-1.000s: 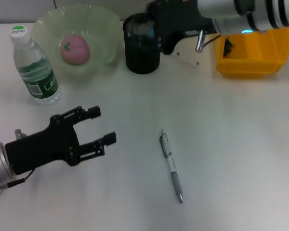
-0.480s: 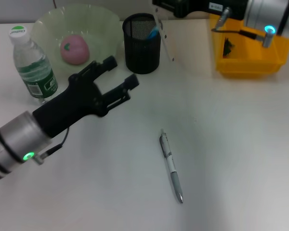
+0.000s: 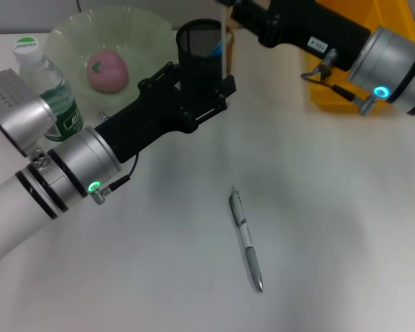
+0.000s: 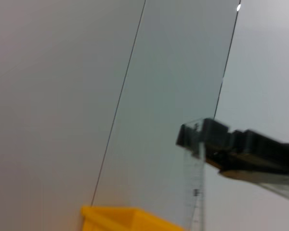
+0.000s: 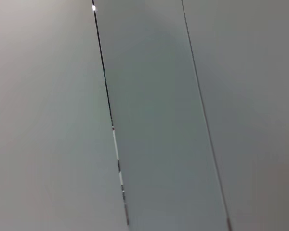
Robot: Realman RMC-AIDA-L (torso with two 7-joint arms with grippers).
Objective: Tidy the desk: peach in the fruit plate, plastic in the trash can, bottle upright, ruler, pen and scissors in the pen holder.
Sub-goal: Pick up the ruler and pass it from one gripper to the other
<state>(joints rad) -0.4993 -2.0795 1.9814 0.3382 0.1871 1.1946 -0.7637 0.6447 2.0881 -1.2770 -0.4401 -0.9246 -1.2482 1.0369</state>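
My right gripper (image 3: pixel 229 5) is shut on the clear ruler (image 3: pixel 225 41), which hangs upright over the black mesh pen holder (image 3: pixel 202 48). The left wrist view shows that same ruler (image 4: pixel 196 192) pinched in the right gripper (image 4: pixel 190 137). My left gripper (image 3: pixel 197 86) is open, its fingers in the air above the pen holder's height, near the ruler's lower end; I cannot tell if they touch it. Light blue scissors (image 3: pixel 218 47) stand inside the holder. The peach (image 3: pixel 107 69) lies in the fruit plate (image 3: pixel 135 24). The bottle (image 3: pixel 41 83) stands upright. The pen (image 3: pixel 245 238) lies on the desk (image 3: pixel 332 242). The plastic is hidden.
The yellow trash can (image 3: pixel 335 100) sits at the back right, mostly covered by my right arm; its corner (image 4: pixel 120 219) also shows in the left wrist view. My left forearm crosses the desk from the near left toward the holder.
My left gripper has swung forward and right from the near left toward the pen holder. The right gripper has turned the ruler upright over the holder.
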